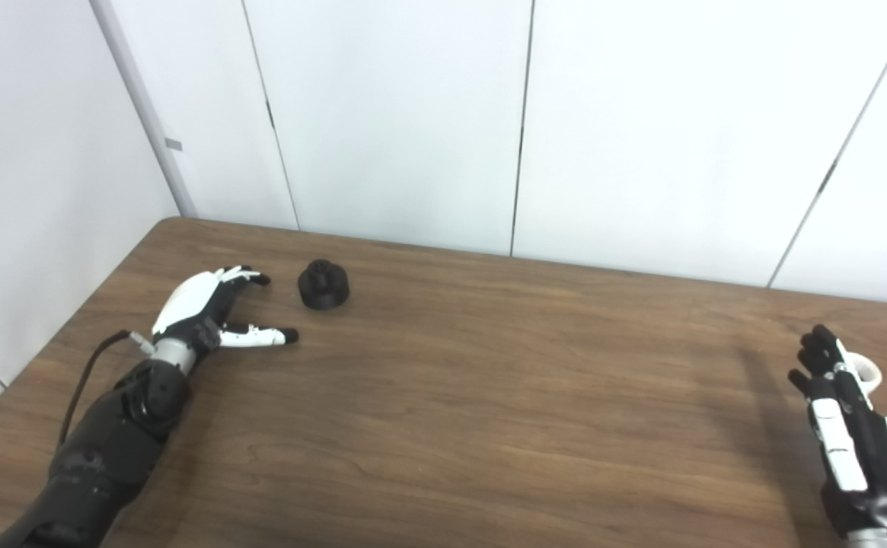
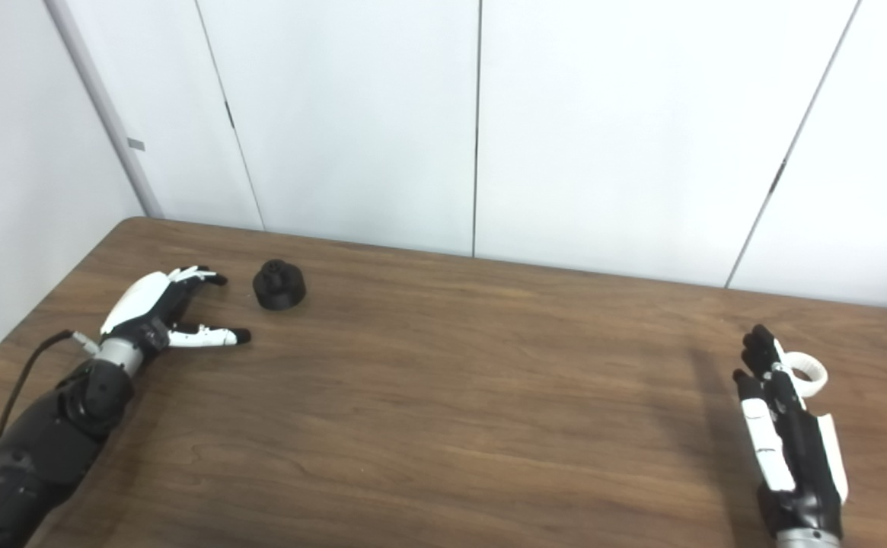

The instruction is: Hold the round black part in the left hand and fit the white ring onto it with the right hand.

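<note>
Table (image 1: 489, 396) holds one black part (image 1: 323, 285), one white ring (image 2: 807, 376).

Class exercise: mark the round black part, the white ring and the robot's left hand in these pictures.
round black part (image 1: 324, 285), left eye view, on its top face.
white ring (image 2: 807, 375), right eye view, on its visible rim beside the right hand.
left hand (image 1: 199, 308), left eye view, on the back of the hand.

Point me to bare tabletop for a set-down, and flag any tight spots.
Free: the wide middle of the table, between the round black part and the right hand; also the near edge between both arms. Tight: the far-left corner, left hand beside the part, and the right edge, where the white ring lies by the right hand.
</note>
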Motion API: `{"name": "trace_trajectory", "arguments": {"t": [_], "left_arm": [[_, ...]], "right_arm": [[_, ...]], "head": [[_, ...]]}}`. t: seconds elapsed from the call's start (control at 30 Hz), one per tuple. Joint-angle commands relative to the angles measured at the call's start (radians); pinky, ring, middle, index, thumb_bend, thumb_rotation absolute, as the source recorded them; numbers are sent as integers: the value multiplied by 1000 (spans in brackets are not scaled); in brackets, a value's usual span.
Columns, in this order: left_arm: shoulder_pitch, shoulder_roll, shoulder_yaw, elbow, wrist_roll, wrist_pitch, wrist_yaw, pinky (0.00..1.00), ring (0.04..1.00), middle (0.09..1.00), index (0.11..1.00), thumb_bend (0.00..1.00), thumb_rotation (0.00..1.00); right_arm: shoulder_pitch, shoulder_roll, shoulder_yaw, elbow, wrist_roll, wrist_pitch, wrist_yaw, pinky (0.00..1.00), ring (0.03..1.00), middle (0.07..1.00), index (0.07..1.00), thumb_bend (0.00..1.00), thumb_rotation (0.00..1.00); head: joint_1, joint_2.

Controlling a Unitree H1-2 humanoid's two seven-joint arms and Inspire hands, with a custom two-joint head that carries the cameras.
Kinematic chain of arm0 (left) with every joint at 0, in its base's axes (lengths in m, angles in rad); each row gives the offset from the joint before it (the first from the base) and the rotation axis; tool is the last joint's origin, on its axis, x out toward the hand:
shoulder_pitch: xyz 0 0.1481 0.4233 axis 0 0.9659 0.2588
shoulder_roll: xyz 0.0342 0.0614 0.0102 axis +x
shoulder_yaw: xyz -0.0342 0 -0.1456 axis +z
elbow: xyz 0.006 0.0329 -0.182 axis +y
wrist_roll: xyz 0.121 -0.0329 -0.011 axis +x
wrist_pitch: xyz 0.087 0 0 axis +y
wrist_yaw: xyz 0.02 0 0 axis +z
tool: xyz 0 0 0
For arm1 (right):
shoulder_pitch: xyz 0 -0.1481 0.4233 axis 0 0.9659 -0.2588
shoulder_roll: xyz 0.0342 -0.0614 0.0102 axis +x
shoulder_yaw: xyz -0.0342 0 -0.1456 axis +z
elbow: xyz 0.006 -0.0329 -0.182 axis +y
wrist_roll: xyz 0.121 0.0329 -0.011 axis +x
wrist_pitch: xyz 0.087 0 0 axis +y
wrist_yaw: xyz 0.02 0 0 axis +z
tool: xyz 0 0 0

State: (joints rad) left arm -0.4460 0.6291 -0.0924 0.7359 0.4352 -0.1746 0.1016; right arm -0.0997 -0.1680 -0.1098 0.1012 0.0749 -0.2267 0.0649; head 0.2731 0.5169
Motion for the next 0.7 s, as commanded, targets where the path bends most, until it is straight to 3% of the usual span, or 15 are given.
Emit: {"name": "trace_trajectory", "arguments": {"t": [0.0,0.67], "left_arm": [[-52,34,-4,5,9,-2,-5,1000,999,944,807,1000,423],[-173,-13,-83,167,13,-50,0,1000,985,927,788,1000,422]], "right_arm": [[53,14,4,38,9,-23,5,923,966,955,942,323,790],[80,32,16,-17,-3,3,-4,913,963,957,950,307,786]], "head": [[0,1],[-27,9]]}}
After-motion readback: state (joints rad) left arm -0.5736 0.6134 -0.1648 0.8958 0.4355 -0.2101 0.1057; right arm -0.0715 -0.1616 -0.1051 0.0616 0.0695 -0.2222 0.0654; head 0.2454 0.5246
